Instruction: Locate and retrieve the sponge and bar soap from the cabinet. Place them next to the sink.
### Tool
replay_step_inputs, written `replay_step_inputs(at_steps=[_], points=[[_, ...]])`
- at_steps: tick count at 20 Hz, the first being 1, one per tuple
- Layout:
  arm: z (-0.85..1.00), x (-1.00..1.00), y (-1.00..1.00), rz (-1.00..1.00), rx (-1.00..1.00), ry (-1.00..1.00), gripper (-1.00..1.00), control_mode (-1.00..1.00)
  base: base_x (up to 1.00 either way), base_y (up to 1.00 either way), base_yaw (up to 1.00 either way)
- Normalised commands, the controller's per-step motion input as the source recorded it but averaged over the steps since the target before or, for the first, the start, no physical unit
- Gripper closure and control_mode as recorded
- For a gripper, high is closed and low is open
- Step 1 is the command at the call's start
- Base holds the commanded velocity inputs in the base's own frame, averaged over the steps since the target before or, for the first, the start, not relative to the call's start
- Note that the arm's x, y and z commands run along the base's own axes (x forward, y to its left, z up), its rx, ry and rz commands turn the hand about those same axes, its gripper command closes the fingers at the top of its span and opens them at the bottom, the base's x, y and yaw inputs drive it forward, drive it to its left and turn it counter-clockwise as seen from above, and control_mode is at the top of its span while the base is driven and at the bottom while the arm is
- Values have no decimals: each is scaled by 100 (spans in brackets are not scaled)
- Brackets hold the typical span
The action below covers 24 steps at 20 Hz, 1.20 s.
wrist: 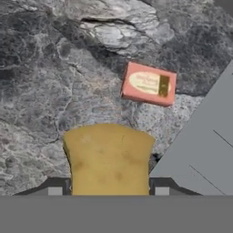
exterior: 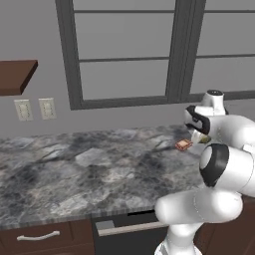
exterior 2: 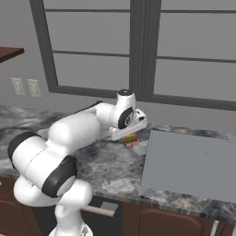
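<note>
Cabinet shelf: the cabinet [exterior: 17, 74] shows as a dark wooden board at the far left of the left base view, well apart from the work; its job as the source looks finished, since both items are now out of it
Tabletop: the dark mottled tabletop [exterior: 74, 169] carries the soap; the bare stretch just beside the basin is the natural drop zone the task asks for
Sponge: the sponge [wrist: 109, 159] sits between the two fingertips in the hand view, dull yellow and upright, hanging above the stone and not yet set down
Hand: the hand [wrist: 108, 193] is closed on the sponge, jaws pressed against its two sides; judged to be carrying it to a spot by the soap
Bar soap: the bar soap [wrist: 149, 83] lies flat on the stone just ahead of the sponge, near the basin edge, so half the task seems done
Sink: the sink [exterior 2: 189, 166] is the pale grey basin at the right, its rim just beside the soap
</note>
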Motion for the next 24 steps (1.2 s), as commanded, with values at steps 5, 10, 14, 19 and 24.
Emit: replay_step_inputs(at_steps=[5,10,14,19,24], points=[[-57,2,-9,5,8,10,100,-100,0,0,0],[-83,13,-7,7,7,20,100,-100,0,0,0],[-60,17,-6,8,4,12,100,-100,0,0,0],[-41,12,-6,9,6,5,100,-100,0,0,0],[-35,0,0,7,7,9,-100,-100,0,0,0]])
